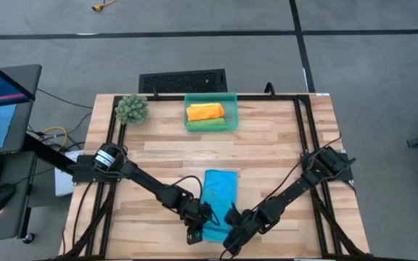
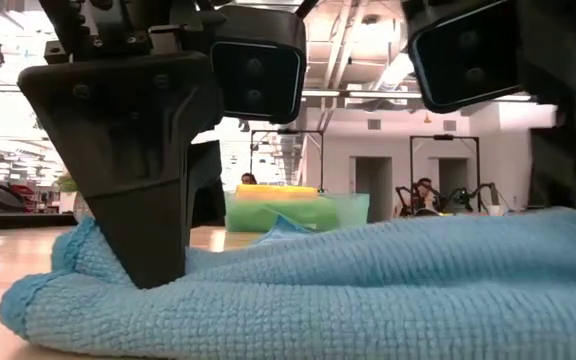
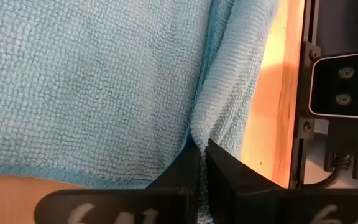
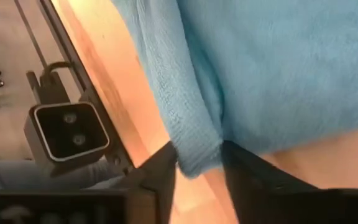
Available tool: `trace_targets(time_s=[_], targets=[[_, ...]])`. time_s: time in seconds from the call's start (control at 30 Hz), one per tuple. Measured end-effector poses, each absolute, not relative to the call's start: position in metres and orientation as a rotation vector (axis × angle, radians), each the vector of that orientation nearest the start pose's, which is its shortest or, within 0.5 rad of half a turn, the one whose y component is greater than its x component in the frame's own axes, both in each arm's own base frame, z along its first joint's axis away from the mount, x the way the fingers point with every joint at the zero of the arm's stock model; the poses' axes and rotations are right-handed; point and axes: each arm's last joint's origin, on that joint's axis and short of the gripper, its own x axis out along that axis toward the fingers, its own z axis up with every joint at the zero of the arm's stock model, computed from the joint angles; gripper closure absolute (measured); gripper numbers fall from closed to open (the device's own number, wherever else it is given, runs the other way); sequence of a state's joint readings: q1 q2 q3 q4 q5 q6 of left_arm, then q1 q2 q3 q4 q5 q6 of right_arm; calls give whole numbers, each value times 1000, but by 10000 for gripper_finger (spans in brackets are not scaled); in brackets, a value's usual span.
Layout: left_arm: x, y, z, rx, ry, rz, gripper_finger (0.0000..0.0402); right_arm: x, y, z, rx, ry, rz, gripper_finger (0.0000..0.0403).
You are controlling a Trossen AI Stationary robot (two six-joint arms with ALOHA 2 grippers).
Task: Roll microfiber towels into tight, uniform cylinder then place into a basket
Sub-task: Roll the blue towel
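Wooden table (image 1: 267, 138), high view: blue towel (image 1: 220, 190) flat, long axis running near edge to far; basket (image 1: 210, 98) at far edge holds orange and green rolls.

Left wrist: left gripper (image 3: 201, 148) pinched shut on towel's near edge.

Right wrist: right gripper (image 4: 199, 163) part-open around its corner fold, grip unclear.

Step, judged: starting roll. Next needs both corners lifted evenly, turned toward basket.

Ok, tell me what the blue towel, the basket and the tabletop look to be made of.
Blue towel: soft microfiber cloth, going by its nubby looped weave and stitched hem, matte.
Basket: likely thin plastic, translucent green, with the rolls inside showing through its wall.
Tabletop: wood, pale joined strips with visible grain, smooth finish.
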State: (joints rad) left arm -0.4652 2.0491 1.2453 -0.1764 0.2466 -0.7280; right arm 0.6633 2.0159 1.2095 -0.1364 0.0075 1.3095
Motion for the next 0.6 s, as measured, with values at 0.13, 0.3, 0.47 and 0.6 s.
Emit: trace_targets(time_s=[0.13, 0.3, 0.47, 0.6], targets=[[362, -189, 123, -514, 1166, -245, 399, 320, 246, 128, 841, 1115, -62, 222], [362, -189, 123, -514, 1165, -245, 399, 313, 247, 135, 840, 1141, -77, 195], [362, -189, 124, -514, 1166, -247, 399, 294, 253, 158, 780, 1100, -99, 200], [362, -189, 124, -514, 1165, -247, 399, 283, 261, 183, 695, 945, -52, 207]])
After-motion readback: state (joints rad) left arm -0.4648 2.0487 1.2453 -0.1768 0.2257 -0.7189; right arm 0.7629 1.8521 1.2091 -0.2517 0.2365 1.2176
